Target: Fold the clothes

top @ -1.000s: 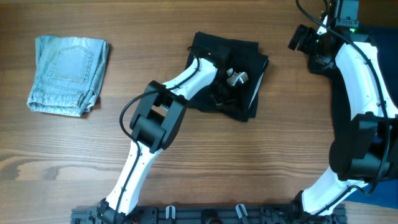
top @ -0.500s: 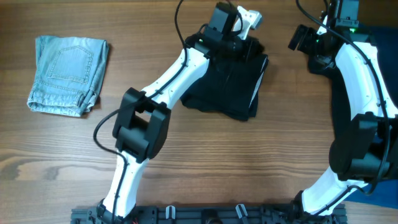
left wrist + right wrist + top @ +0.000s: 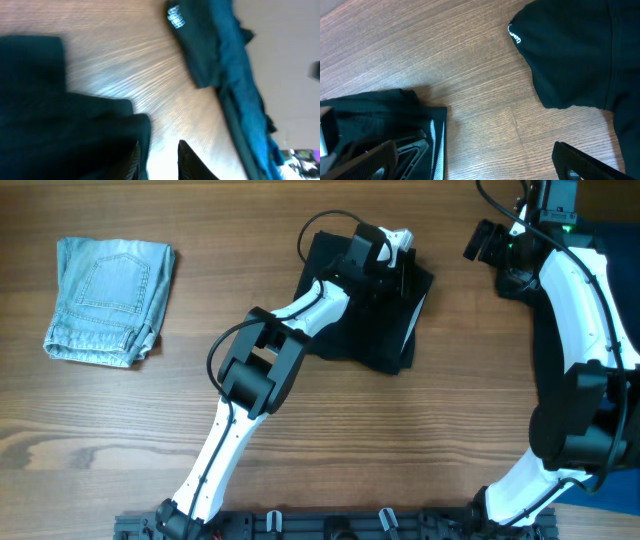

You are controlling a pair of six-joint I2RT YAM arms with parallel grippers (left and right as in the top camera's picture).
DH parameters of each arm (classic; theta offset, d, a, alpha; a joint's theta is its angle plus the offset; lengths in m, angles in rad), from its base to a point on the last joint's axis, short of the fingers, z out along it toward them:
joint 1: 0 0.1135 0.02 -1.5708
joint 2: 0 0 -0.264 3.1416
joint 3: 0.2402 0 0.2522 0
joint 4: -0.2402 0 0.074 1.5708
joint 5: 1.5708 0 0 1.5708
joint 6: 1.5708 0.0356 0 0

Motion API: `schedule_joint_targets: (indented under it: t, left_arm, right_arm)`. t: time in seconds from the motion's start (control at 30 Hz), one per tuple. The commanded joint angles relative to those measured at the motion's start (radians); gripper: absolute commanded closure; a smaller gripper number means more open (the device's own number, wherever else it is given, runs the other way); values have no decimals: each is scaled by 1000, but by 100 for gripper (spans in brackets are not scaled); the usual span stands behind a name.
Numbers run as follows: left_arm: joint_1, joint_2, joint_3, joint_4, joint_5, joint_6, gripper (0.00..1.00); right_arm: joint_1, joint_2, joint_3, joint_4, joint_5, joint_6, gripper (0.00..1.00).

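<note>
The clothes [image 3: 370, 320] lie as a folded black bundle on the wood at the table's middle back. In the left wrist view the clothes [image 3: 60, 125] fill the lower left. My left gripper [image 3: 400, 260] hovers over the bundle's far right corner. Its jaws are slightly open, and the left gripper [image 3: 159, 150] shows bare wood in the gap, with one finger beside the cloth's edge and nothing held. My right gripper [image 3: 482, 242] is off to the right of the bundle. The right gripper [image 3: 475, 165] stands wide open over bare wood, with the clothes [image 3: 375, 120] at its left.
A folded light-blue denim piece [image 3: 108, 300] lies at the far left. A dark garment with a small white logo [image 3: 580, 50] and bright blue cloth [image 3: 240, 75] lie at the table's right side, close to the right arm.
The left gripper rose from the middle of the bundle, swung to its far edge and came back down. Its jaws have parted and let the fabric go. The right arm has not moved.
</note>
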State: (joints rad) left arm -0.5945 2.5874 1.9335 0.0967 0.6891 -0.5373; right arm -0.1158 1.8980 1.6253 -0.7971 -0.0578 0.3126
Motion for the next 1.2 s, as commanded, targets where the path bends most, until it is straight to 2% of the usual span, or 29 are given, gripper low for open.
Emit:
schedule_joint_targets:
  t: [0.0, 0.07, 0.13, 0.17, 0.23, 0.3, 0.4, 0.47, 0.6, 0.73, 0.97, 1.07, 1.17]
  left_arm:
    - [15, -83, 4, 44, 107, -48, 80]
    - [37, -174, 4, -13, 107, -48, 84]
    - [61, -276, 4, -203, 106, -47, 88]
    - [69, -322, 4, -357, 98, -39, 91]
    - [67, -341, 4, -518, 62, 23, 91]
    - [47, -339, 4, -753, -124, 40, 96]
    - [-13, -322, -4, -934, -356, 42, 96]
    - [-76, -317, -22, -943, -378, 70, 96]
    - [-166, -317, -48, -943, -419, 55, 96]
    - [-190, -316, -100, -922, -421, 4, 96]
    - [-195, -316, -265, -793, -443, -51, 95]
    - [-177, -316, -272, -911, -563, -51, 96]
    - [-111, -317, -272, -1084, -742, -43, 96]
  right_arm:
    - [0, 15, -10, 3, 17, 2, 0]
    - [0, 15, -10, 3, 17, 2, 0]
    - [0, 15, -10, 3, 17, 2, 1]
    - [0, 15, -10, 3, 17, 2, 0]
    - [0, 15, -10, 3, 17, 2, 1]
    - [0, 15, -10, 3, 17, 2, 1]
    - [0, 15, -10, 3, 17, 2, 0]
    - [0, 15, -10, 3, 17, 2, 0]
    - [0, 15, -10, 3, 17, 2, 1]
    - [0, 15, -10, 3, 17, 2, 0]
    - [0, 15, -10, 3, 17, 2, 0]
    - [0, 15, -10, 3, 17, 2, 0]
    - [0, 15, -10, 3, 17, 2, 1]
